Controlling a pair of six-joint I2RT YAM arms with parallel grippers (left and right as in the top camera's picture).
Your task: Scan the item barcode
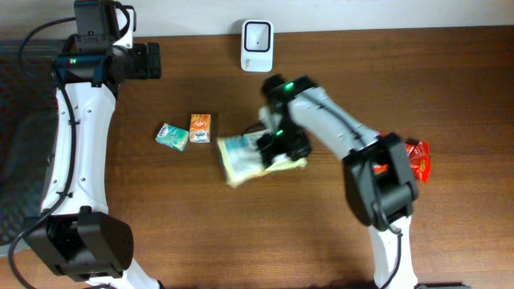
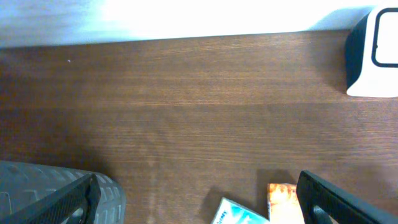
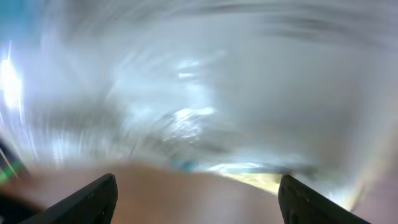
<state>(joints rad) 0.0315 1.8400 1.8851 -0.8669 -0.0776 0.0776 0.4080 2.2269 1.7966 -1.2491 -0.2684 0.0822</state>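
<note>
Where woodgrain table (image 1: 241, 225) spreads, crinkly plastic packet (image 1: 249, 158), rounded white scanner (image 1: 257, 46)

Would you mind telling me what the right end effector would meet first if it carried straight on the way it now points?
Most likely the plastic-wrapped package, which fills the blurred view just beyond the right end effector.
</note>
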